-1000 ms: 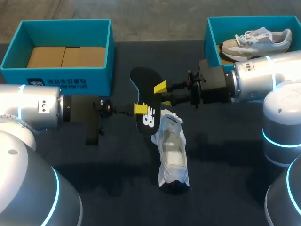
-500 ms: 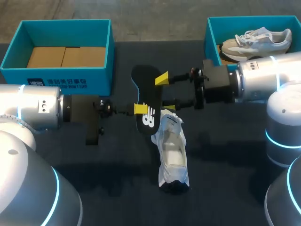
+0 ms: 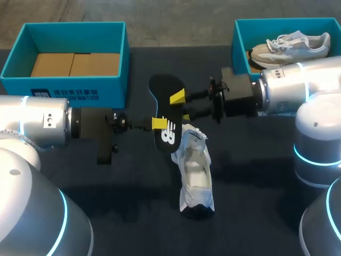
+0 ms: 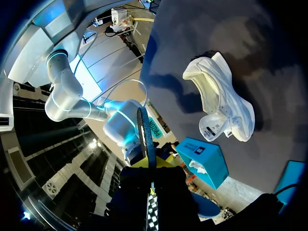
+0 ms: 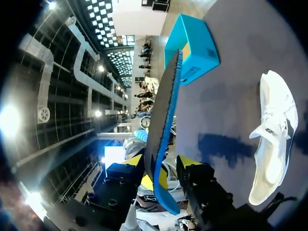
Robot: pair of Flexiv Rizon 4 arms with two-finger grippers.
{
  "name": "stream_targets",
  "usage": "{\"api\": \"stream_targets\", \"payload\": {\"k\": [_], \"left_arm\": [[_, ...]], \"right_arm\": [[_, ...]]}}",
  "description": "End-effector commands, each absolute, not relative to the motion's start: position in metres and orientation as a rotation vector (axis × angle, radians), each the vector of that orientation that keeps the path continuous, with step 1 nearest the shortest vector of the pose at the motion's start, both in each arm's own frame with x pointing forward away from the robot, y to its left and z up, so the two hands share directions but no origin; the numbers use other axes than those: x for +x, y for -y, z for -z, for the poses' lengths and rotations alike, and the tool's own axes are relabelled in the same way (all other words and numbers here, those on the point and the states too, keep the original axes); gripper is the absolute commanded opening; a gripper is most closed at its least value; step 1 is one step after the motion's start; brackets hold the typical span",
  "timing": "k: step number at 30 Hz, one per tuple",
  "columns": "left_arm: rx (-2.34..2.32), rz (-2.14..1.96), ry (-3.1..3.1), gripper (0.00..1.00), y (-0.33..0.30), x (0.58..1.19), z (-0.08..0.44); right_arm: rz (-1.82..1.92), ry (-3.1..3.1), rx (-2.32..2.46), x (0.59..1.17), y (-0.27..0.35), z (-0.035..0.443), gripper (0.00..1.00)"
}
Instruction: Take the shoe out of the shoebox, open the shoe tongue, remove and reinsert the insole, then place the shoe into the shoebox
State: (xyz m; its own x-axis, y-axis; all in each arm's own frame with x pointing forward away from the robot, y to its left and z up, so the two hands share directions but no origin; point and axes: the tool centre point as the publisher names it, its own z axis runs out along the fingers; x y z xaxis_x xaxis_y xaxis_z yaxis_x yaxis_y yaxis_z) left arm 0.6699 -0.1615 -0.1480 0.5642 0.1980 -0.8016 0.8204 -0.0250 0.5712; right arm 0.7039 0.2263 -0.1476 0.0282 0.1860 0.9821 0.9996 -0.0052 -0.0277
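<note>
Our left gripper [image 3: 159, 124] is clamped on the black insole [image 3: 162, 88], holding it in the air just over one end of the white shoe [image 3: 194, 170]. The shoe lies on the table [image 3: 256, 176], outside the blue shoebox [image 3: 64, 95]. Our right gripper [image 3: 181, 105] sits at the insole's other end; we cannot tell whether it grips. Risk: if the left releases before the right holds firmly, the insole drops, and opposed pulls would bend it. The insole carries 1 white logo [image 3: 169, 134] and the shoebox front carries dark print; we transcribe neither.

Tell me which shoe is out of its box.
The white shoe on the table, by the insole; the grey shoe sits in the right shoebox.
</note>
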Motion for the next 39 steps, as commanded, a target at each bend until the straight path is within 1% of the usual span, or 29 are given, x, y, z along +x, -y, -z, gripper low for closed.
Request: {"api": "stream_targets", "payload": {"k": [1, 2, 3, 16, 17, 18, 19, 20, 31, 39], "left_arm": [[1.547, 0.618, -0.894, 0.00, 0.163, 0.669, 0.149], [1.547, 0.618, -0.894, 0.00, 0.163, 0.669, 0.149], [1.547, 0.618, -0.894, 0.00, 0.163, 0.669, 0.149], [1.541, 0.626, -0.896, 0.00, 0.162, 0.669, 0.150], [1.538, 0.629, -0.899, 0.27, 0.161, 0.669, 0.150], [1.535, 0.632, -0.900, 0.46, 0.161, 0.669, 0.150], [1.532, 0.634, -0.902, 0.71, 0.160, 0.669, 0.150], [1.527, 0.637, -0.906, 1.00, 0.159, 0.669, 0.150], [1.453, 0.686, -1.001, 1.00, 0.126, 0.675, 0.150], [1.442, 0.720, -1.135, 1.00, 0.095, 0.680, 0.149]], "right_arm": [[1.096, 1.324, -1.360, 0.706, -0.233, 0.147, 0.31], [1.096, 1.324, -1.358, 0.706, -0.233, 0.147, 0.13], [1.097, 1.324, -1.355, 0.706, -0.233, 0.147, 0.00], [1.110, 1.315, -1.331, 0.703, -0.233, 0.147, 0.00], [1.111, 1.316, -1.330, 0.703, -0.232, 0.147, 0.00], [1.111, 1.317, -1.329, 0.703, -0.232, 0.146, 0.00], [1.113, 1.317, -1.328, 0.704, -0.231, 0.146, 0.00], [1.114, 1.317, -1.327, 0.704, -0.231, 0.146, 0.00], [1.145, 1.326, -1.290, 0.707, -0.224, 0.151, 0.00], [1.147, 1.365, -1.274, 0.709, -0.219, 0.172, 0.00]]}}
